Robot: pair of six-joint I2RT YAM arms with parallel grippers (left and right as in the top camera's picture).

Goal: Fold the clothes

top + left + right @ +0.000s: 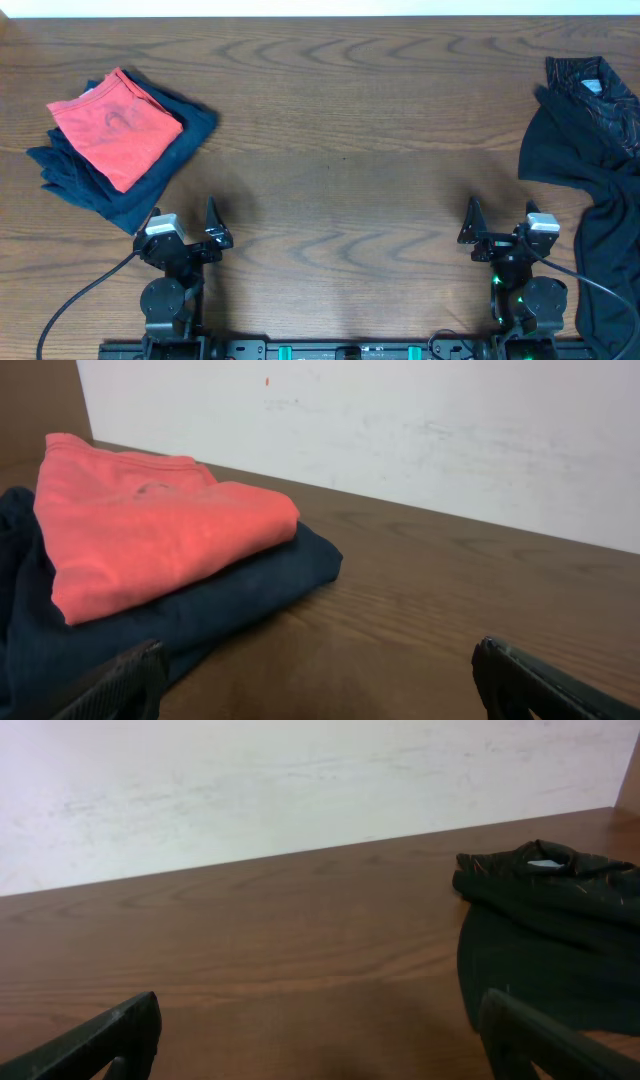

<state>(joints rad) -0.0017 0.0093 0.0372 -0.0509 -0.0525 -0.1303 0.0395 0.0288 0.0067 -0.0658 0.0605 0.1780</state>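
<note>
A crumpled black garment with thin wavy lines (585,130) lies unfolded at the table's right edge, running down past the right arm; it also shows in the right wrist view (545,935). The white logo shirt is not distinguishable. A folded red garment (115,125) lies on a folded dark blue garment (150,180) at the far left, also in the left wrist view, red (140,525) on blue (250,585). My left gripper (190,228) is open and empty near the front edge. My right gripper (498,228) is open and empty, just left of the black garment.
The brown wooden table (340,150) spreads between the two piles. A white wall (400,430) stands behind its far edge. Black cables run from both gripper cameras at the front.
</note>
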